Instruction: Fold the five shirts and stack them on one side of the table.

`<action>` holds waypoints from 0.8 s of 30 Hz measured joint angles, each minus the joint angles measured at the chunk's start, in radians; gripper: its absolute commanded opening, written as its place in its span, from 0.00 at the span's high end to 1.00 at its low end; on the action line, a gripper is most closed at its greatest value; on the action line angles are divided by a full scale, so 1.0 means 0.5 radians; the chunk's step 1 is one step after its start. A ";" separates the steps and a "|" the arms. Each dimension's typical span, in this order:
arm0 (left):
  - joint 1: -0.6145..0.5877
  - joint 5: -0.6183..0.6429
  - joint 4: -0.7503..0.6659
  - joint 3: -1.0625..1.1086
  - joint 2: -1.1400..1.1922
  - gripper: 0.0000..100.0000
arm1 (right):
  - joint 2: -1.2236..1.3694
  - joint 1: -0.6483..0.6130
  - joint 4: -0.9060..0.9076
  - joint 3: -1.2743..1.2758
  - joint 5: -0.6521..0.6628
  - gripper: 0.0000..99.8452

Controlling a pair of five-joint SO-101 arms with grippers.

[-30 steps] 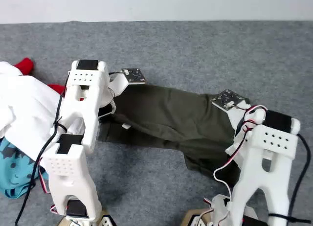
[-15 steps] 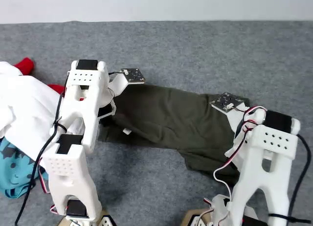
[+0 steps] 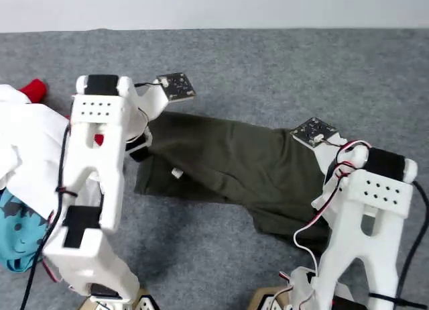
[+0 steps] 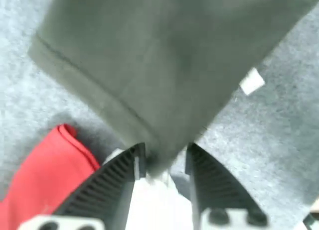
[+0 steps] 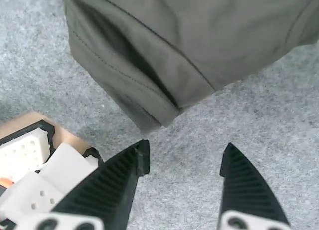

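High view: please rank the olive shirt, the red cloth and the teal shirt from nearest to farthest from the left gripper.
1. Olive shirt: mid-table, its edge lies between the jaws of the left gripper.
2. Red cloth: just beside that gripper, on its left.
3. Teal shirt: at the table's left edge, near the arm bases.

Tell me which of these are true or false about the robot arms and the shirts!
1. The left gripper pinches the green shirt. False: its jaws are opening.
2. The right gripper holds the green shirt. False: it is open over the bare table, beside the shirt's hem.
3. A white shirt lies beside the left arm. True.
4. The green shirt is folded into a neat square. False: it lies spread out and wrinkled.
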 measured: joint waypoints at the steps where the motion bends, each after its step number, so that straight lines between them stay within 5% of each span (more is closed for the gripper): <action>1: -0.003 0.000 0.000 0.046 -0.034 0.85 | 0.000 0.000 0.000 0.000 0.000 0.76; 12: -0.015 0.025 0.000 0.221 -0.150 0.88 | 0.000 0.000 -0.064 0.000 -0.006 0.76; 18: 0.009 0.546 -0.347 0.061 -0.150 0.99 | 0.021 -0.040 -0.525 0.000 -0.344 1.00; 24: 0.144 0.942 -0.629 0.003 -0.037 0.99 | 0.331 -0.239 -0.918 0.000 -0.706 0.99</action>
